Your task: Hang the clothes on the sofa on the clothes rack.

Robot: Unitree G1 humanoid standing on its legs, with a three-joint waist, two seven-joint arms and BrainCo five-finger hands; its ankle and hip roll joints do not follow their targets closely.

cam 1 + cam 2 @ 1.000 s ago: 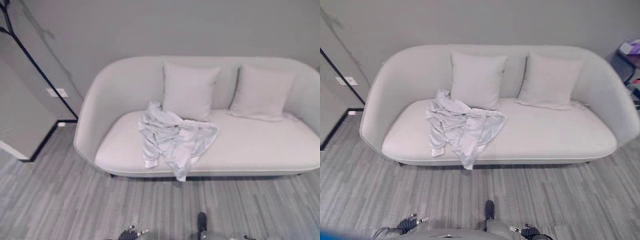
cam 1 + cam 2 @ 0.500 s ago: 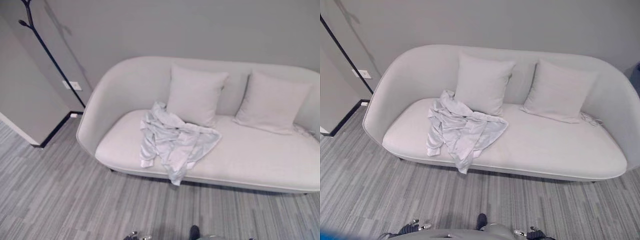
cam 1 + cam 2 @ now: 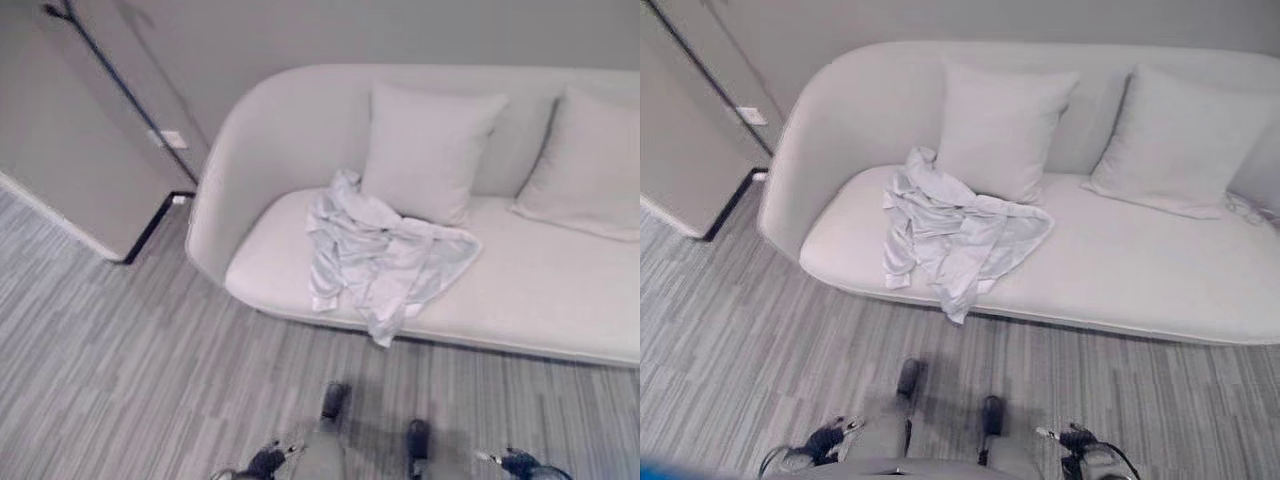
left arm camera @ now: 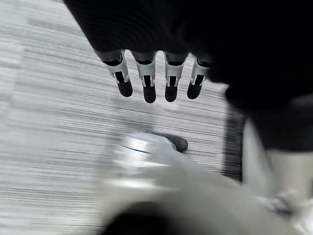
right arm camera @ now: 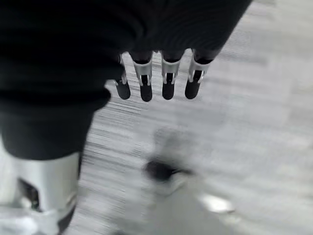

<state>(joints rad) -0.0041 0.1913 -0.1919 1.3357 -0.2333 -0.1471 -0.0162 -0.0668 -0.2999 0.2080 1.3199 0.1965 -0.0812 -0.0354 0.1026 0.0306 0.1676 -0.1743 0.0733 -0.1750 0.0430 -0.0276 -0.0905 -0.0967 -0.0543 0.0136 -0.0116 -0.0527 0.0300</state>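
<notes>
A crumpled light grey garment (image 3: 385,255) lies on the left half of the pale sofa (image 3: 560,300), one sleeve hanging over the seat's front edge. The thin black pole of the clothes rack (image 3: 119,80) leans against the wall at the upper left, beyond the sofa's left arm. My left hand (image 3: 825,440) and right hand (image 3: 1080,440) hang low at the bottom edge, well short of the sofa. Both wrist views show straight fingers (image 4: 147,83) (image 5: 167,81) over the striped floor, holding nothing.
Two square cushions (image 3: 1002,125) (image 3: 1185,140) lean on the sofa's back, the left one just behind the garment. A wall corner with a black skirting (image 3: 150,225) and a wall socket (image 3: 173,139) stand left of the sofa. Grey striped floor lies in front.
The camera has moved: the whole scene has shifted right and the view tilts further down at the floor. The garment lies as before on the sofa.
</notes>
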